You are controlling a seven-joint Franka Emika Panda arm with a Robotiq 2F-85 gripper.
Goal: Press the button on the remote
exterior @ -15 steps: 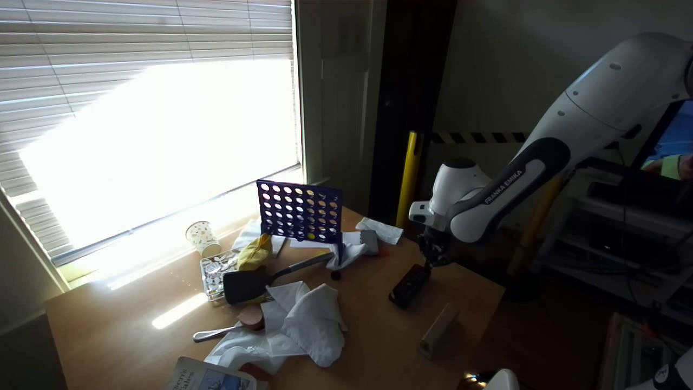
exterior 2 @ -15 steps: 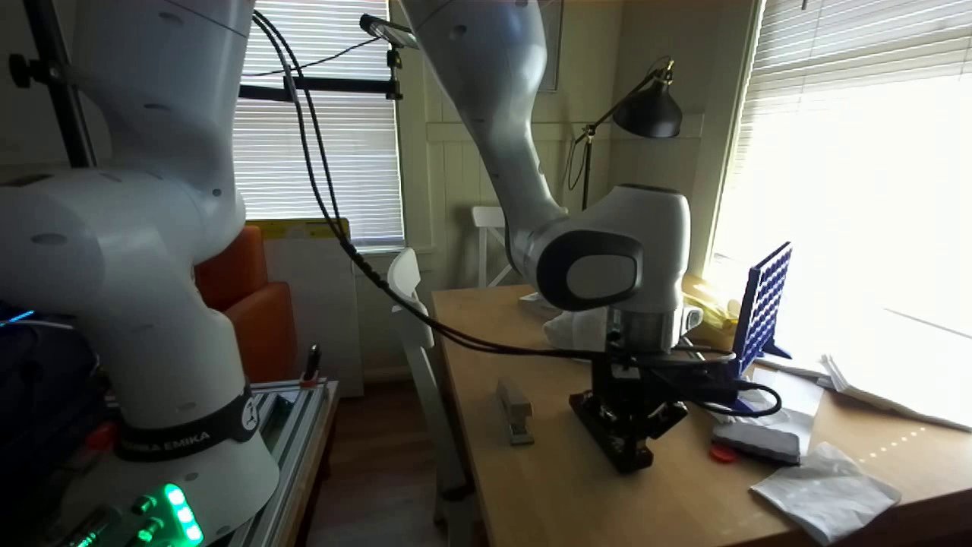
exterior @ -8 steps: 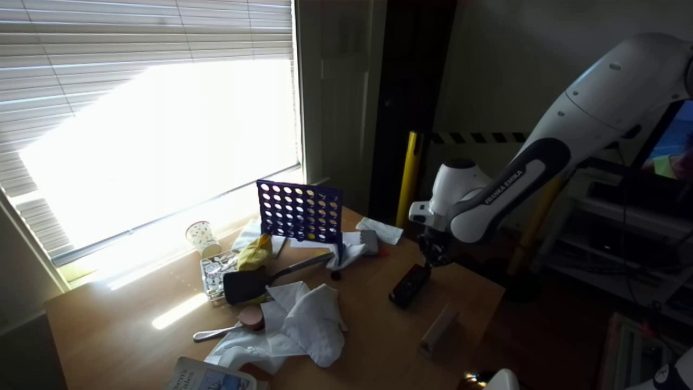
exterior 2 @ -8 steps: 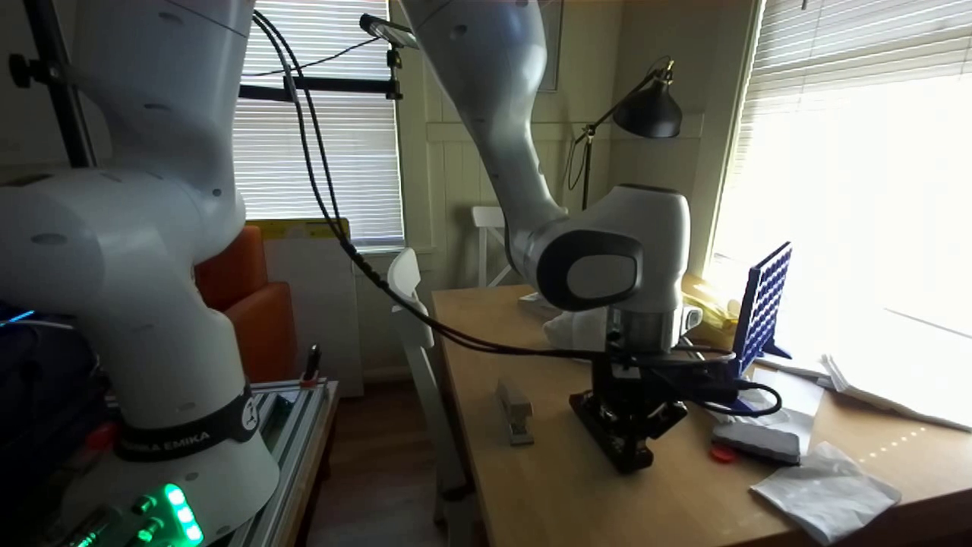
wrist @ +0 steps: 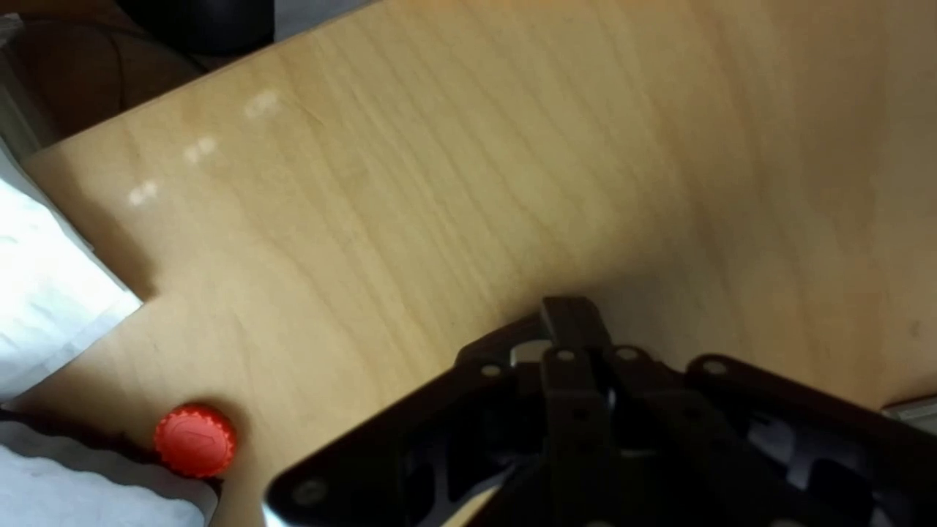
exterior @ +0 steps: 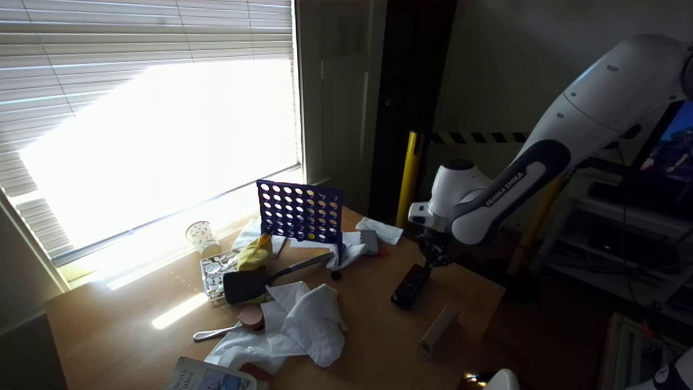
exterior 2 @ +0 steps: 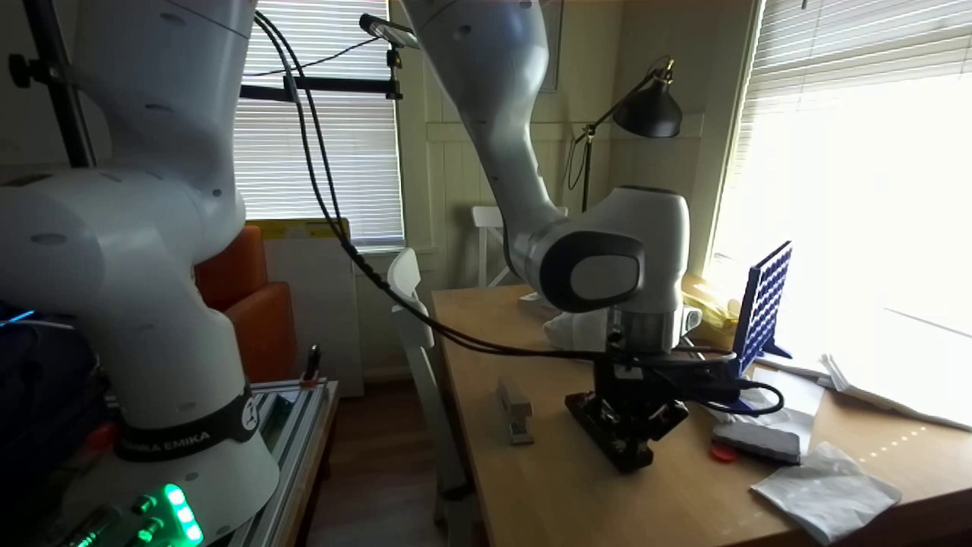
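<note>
The remote [exterior: 410,288] is a black slab lying on the wooden table, and it shows in both exterior views [exterior 2: 586,424]. My gripper [exterior: 429,264] points down at the end of the remote farther from the stapler-like object in an exterior view. In another exterior view my gripper [exterior 2: 629,437] stands directly over the slab and seems to touch it; exact contact is hard to see. In the wrist view my gripper's fingers [wrist: 578,329] are together with nothing visible held between them. There the fingers hide most or all of the remote, and its button cannot be made out.
A stapler-like object [exterior: 438,330] lies beside the remote. A blue grid rack [exterior: 300,211] stands farther back. A grey block [exterior 2: 755,442], a red cap [wrist: 195,440] and white paper [exterior 2: 826,490] lie near the gripper. A screen [exterior: 671,141] stands behind the arm.
The remote has shifted and turned very slightly under my gripper. The arm has dipped a little. The picture on the screen behind is different.
</note>
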